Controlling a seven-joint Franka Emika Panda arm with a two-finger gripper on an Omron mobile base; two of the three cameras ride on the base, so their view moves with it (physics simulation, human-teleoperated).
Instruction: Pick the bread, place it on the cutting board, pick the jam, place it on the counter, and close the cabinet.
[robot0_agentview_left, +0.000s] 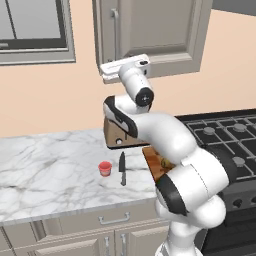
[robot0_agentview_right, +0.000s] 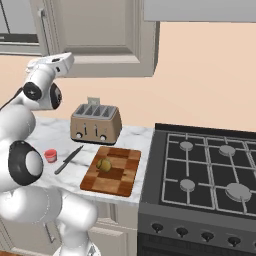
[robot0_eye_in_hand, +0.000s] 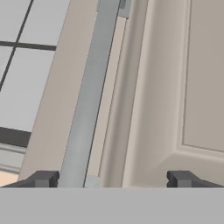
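No readable text anywhere

No letters, numbers, brand marks or signs could be read in any of the three views. The toaster (robot0_agentview_right: 95, 123) showed a plain metal front with small silver knobs and no legible marking. The jam (robot0_agentview_right: 50, 155), to the left of the toaster, had no label that could be made out. The cabinet (robot0_agentview_left: 150, 35) door above the toaster was bare panelling, and its handle (robot0_eye_in_hand: 87, 96) was unmarked. The stove (robot0_agentview_right: 210, 170) knobs, to the right of the toaster, were too small to show any markings.
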